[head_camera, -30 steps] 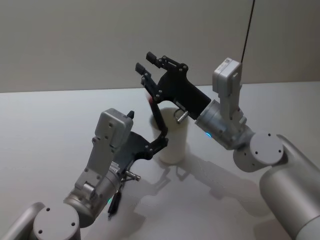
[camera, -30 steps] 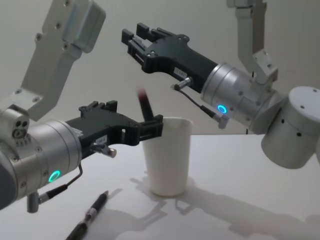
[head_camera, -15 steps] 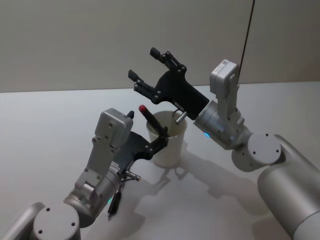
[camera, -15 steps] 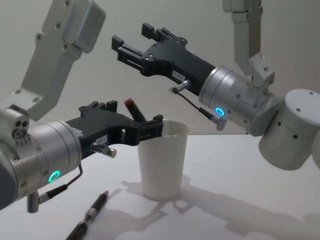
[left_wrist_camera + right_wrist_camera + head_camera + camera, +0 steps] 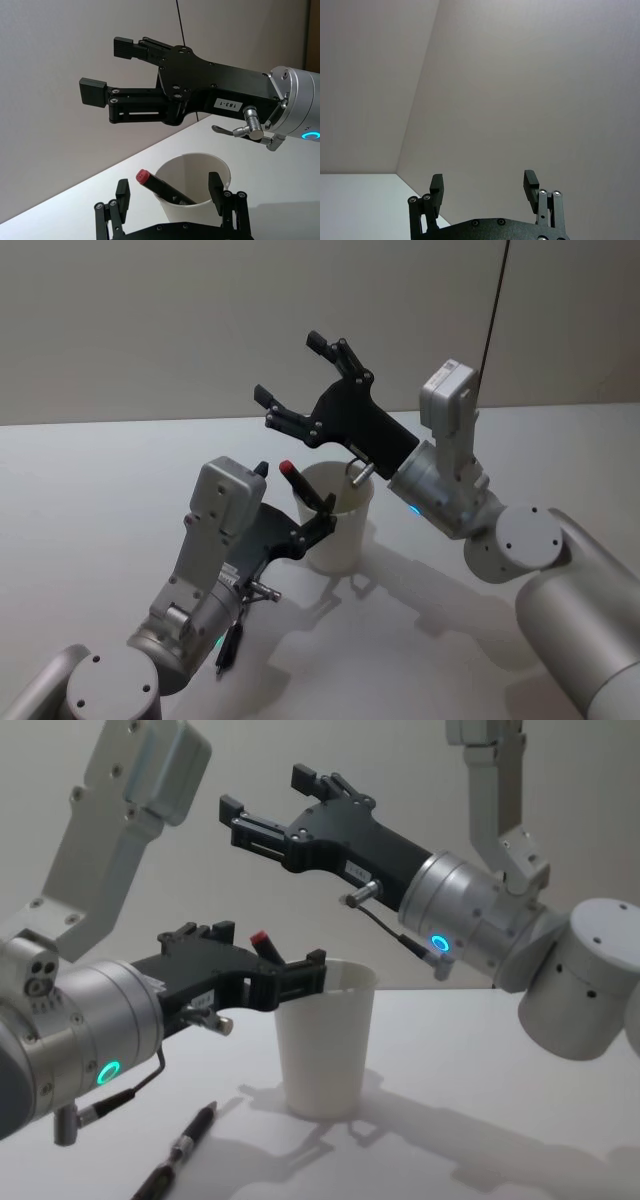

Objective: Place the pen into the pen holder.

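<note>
A black pen with a red end [image 5: 291, 469] [image 5: 165, 186] [image 5: 262, 940] leans inside the pen holder, a white paper cup [image 5: 338, 532] [image 5: 202, 216] [image 5: 320, 1050], its red end sticking out over the rim toward my left arm. My right gripper [image 5: 290, 367] [image 5: 107, 70] [image 5: 483, 181] [image 5: 262, 792] hangs open above the cup, holding nothing. My left gripper [image 5: 295, 498] [image 5: 169, 184] [image 5: 270, 948] is open at rim height on the cup's near side, one finger to each side of the pen's end.
A second dark pen [image 5: 230, 640] [image 5: 185, 1145] lies on the white table [image 5: 90, 500] under my left arm. The table stretches bare to the left and behind the cup. A thin dark cable [image 5: 495, 300] hangs at the back.
My right gripper opened wider, letting go of the pen. The pen dropped lower into the cup and tilted. The cup shifted slightly left.
</note>
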### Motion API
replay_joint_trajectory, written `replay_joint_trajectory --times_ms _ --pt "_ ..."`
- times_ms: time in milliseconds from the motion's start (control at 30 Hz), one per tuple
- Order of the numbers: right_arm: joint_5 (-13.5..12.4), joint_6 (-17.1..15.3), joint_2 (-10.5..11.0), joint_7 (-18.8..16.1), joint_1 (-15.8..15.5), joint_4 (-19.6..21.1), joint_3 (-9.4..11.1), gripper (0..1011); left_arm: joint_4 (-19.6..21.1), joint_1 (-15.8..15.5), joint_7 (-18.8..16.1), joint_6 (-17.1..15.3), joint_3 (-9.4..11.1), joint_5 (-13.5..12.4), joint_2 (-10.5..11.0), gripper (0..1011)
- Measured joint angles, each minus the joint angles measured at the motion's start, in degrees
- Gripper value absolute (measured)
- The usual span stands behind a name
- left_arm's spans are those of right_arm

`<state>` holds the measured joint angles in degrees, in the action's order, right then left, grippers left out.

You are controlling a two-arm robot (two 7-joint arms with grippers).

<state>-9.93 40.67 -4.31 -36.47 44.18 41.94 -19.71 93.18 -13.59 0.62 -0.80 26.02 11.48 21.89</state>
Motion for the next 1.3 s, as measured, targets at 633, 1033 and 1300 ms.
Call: replay_joint_trajectory --times_ms 633,1033,1300 --pt "3.4 -4.18 2.08 7.91 -5.09 9.9 0.09 1002 0.0 0.0 0.0 0.0 0.0 0.0 0.0 1004" --pt "7.39 -11.45 5.23 18.41 -12.77 23.23 0.37 1002 0.0 0.0 0.0 0.0 0.0 0.0 0.0 1004" --pt "9.32 -17.23 7.73 25.67 -18.49 32.32 0.71 1001 0.0 0.0 0.0 0.0 0.0 0.0 0.0 1004"
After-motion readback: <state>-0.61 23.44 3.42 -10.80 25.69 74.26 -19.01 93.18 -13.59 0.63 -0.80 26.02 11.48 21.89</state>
